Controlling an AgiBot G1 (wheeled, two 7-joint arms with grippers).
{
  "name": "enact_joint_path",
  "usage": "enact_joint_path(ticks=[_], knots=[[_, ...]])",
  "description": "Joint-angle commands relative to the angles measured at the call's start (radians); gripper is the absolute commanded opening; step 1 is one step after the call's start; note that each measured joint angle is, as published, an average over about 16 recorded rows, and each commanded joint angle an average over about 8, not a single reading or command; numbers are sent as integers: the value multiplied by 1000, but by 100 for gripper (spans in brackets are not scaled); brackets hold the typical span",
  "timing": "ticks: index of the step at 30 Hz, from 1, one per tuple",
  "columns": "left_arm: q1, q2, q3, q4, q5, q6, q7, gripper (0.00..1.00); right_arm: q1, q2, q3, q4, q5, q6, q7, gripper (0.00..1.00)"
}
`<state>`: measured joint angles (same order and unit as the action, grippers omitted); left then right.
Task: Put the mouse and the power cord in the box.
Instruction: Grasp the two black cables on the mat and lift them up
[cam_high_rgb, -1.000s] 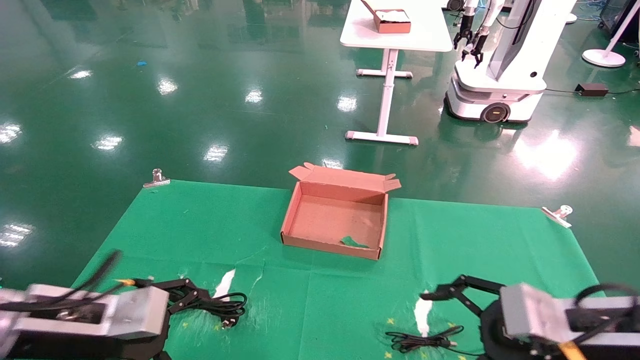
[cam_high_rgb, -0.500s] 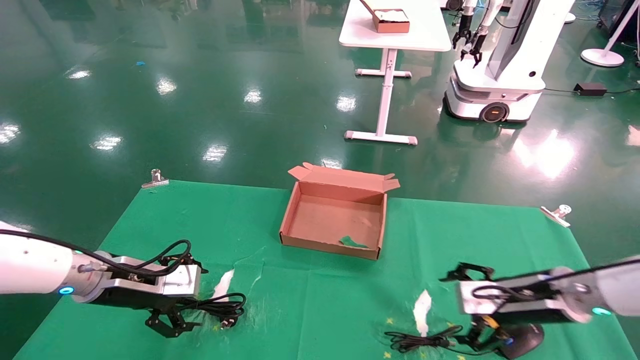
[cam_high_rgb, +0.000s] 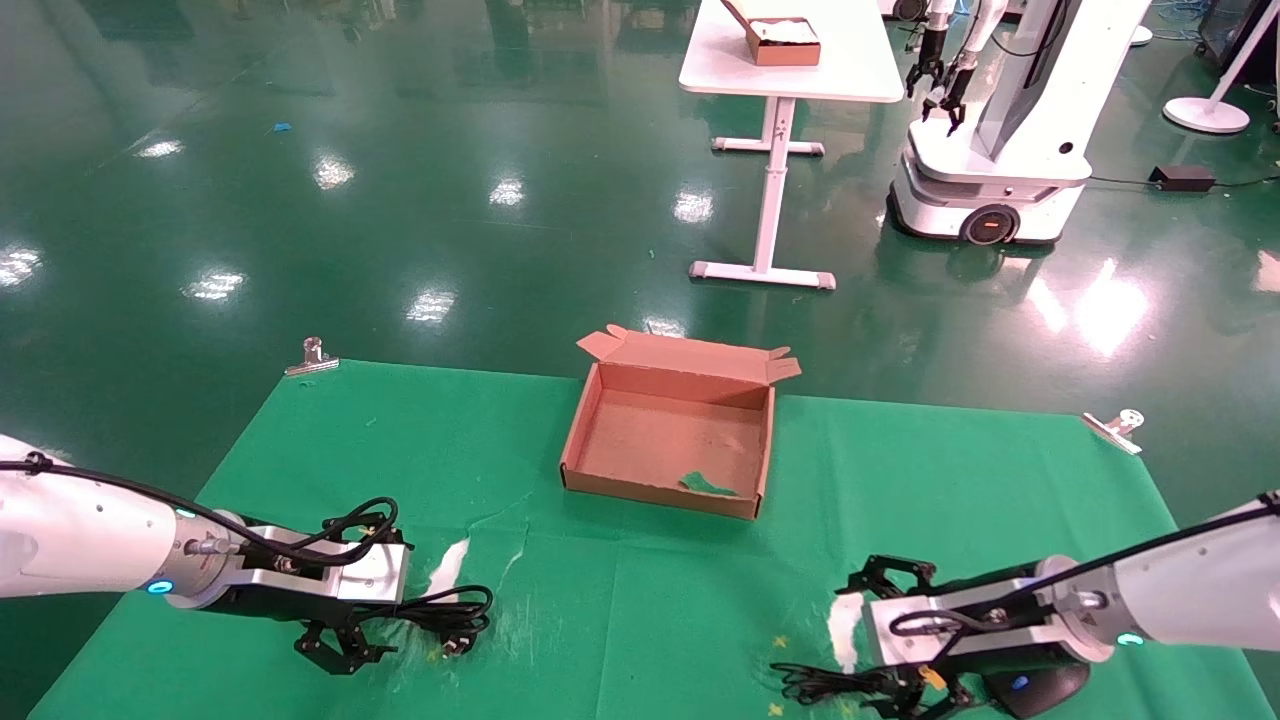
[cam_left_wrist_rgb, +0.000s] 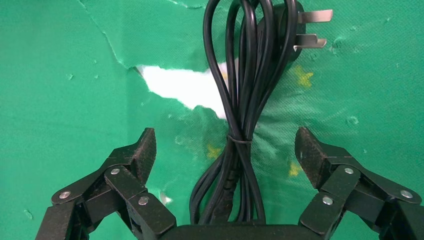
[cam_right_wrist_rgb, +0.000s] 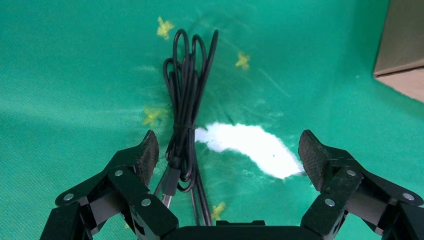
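While both tools gape, left tool (cam_left_wrist_rgb: 225, 152) astride power cord (cam_left_wrist_rgb: 245, 95), right tool (cam_right_wrist_rgb: 227, 152) over mouse (cam_high_rgb: 1035, 688) cable.

No readable writing anywhere in view.

From where I stand, the brown box (cam_high_rgb: 668, 441) shows only plain cardboard, the power cord (cam_left_wrist_rgb: 243, 100) and its plug carry no visible marking, and the mouse (cam_high_rgb: 1035, 686) shows just a small blue light, no lettering. The yellow marks on the green cloth (cam_high_rgb: 950, 470) are small crosses, not characters. The far robot (cam_high_rgb: 1000, 110) and the small box on the white table (cam_high_rgb: 800, 60) are too distant to read.
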<state>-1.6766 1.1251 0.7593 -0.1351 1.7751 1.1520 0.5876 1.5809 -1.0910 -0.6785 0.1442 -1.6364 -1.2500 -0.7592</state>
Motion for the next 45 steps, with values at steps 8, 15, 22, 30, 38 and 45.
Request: enact_joint_path(ticks=[8, 15, 22, 30, 38, 45], knots=[[-17, 9, 3, 61, 4, 7, 53, 31, 9, -18, 8, -71, 10, 26, -54, 2], [-19, 8, 5, 65, 7, 10, 55, 0, 11, -19, 9, -75, 11, 28, -56, 0], [-17, 7, 2, 58, 4, 9, 51, 0, 9, -16, 9, -67, 11, 25, -53, 0], [-15, 7, 1, 53, 1, 9, 49, 0, 7, -14, 9, -62, 12, 24, -51, 0], [-14, 6, 1, 50, 0, 8, 48, 0, 6, -14, 9, -59, 12, 23, -51, 0], [-13, 6, 0, 49, -1, 8, 48, 0, 6, -13, 9, -58, 12, 23, -50, 0]])
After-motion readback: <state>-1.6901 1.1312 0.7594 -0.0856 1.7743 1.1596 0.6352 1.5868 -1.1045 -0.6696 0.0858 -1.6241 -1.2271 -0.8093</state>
